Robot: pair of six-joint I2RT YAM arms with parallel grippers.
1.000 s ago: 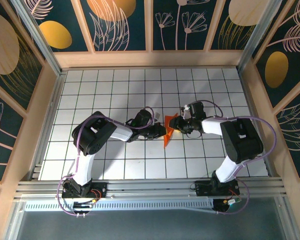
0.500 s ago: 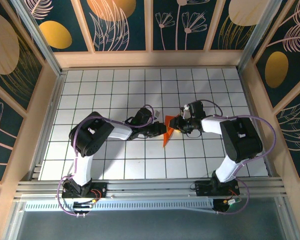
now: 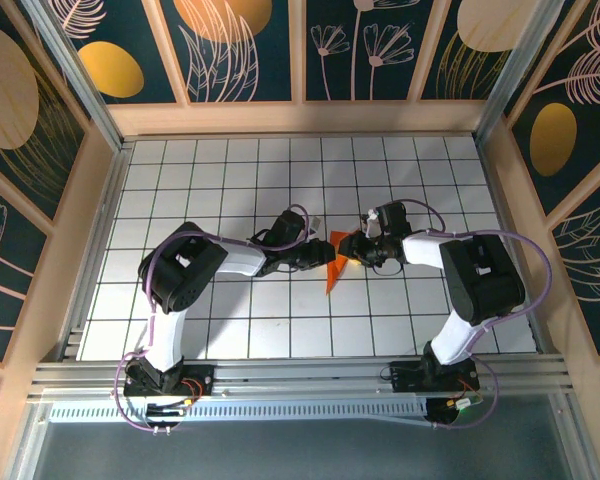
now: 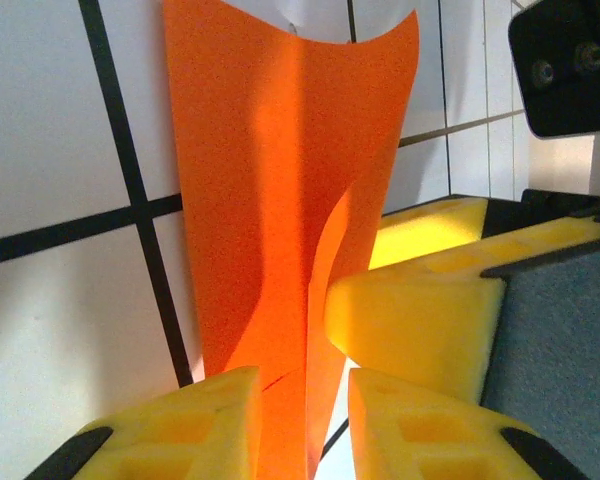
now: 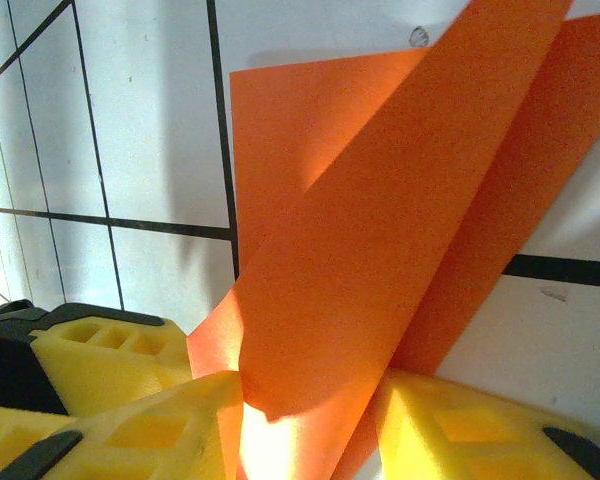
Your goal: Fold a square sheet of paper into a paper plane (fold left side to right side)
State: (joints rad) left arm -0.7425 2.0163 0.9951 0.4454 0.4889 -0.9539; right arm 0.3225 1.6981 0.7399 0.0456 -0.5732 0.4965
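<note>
The orange sheet of paper (image 3: 333, 272) is folded into a narrow creased strip with its point toward the near edge, partly raised off the table between both grippers. In the left wrist view the paper (image 4: 280, 180) runs up between the yellow fingers of my left gripper (image 4: 302, 410), which stand apart with a gap on the right side. A yellow finger (image 4: 420, 320) of the right gripper sits just beyond. My right gripper (image 5: 305, 410) has its fingers apart too, and a curved flap of the paper (image 5: 380, 200) fills the space between them. From above, the left gripper (image 3: 320, 259) and right gripper (image 3: 353, 251) meet at the paper.
The white grid table (image 3: 230, 170) is walled by wooden rails and patterned panels (image 3: 300, 50). Both arm bases (image 3: 165, 380) sit on the metal rail at the near edge. Open tiles lie on all sides of the paper.
My left gripper's jaws have come apart around the paper and that gripper has shifted slightly. The right gripper and paper have barely shifted.
</note>
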